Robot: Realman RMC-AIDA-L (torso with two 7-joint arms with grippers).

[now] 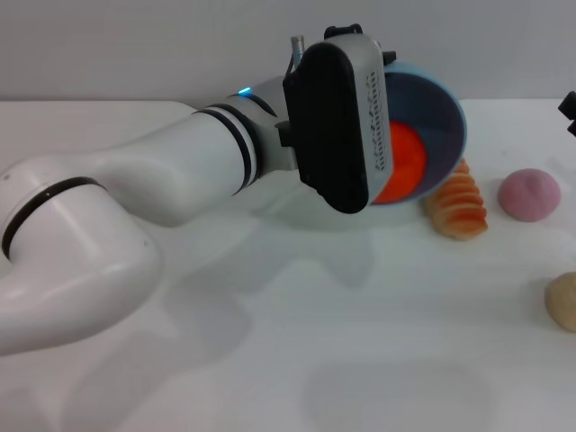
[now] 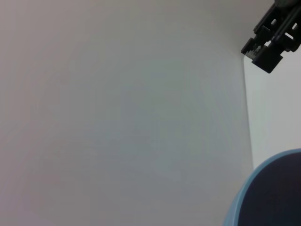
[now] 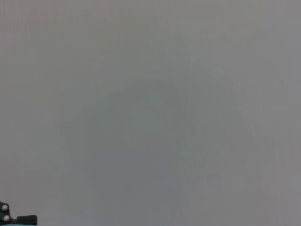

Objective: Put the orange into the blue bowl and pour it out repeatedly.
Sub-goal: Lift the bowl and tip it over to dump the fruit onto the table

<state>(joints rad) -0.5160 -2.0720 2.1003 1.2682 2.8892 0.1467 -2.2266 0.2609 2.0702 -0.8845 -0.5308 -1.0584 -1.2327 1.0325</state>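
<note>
1. Above the table's [image 1: 297, 360] far middle, the left arm [image 1: 135, 207] reaches across from the left; its gripper [image 1: 378, 126] holds the bowl [image 1: 445, 112] off the surface, tipped on its side with the mouth facing the camera and right. The fingers are hidden behind the wrist housing, so how the jaws stand cannot be told.
2. The orange [image 1: 405, 162] lies inside the tilted bowl, low against its wall, partly hidden by the housing.
3. Just right of the bowl's lower rim lies a ridged loaf [image 1: 459, 207]; whether the two touch cannot be told. Farther right sits a pink ball [image 1: 529, 193], and a tan ball [image 1: 563, 301] is cut by the right edge.
4. Open white table fills the near and middle ground ahead of the arm; the objects crowd the far right.
5. The right gripper [image 1: 569, 112] shows only as a dark sliver at the head view's right edge; its jaw state cannot be told.
6. The left wrist view adds the bowl's rim [image 2: 263, 188] in one corner, and the right gripper [image 2: 275, 37] farther off against blank surface.
7. The right wrist view shows only plain grey surface and a scrap of dark hardware [image 3: 14, 219].
</note>
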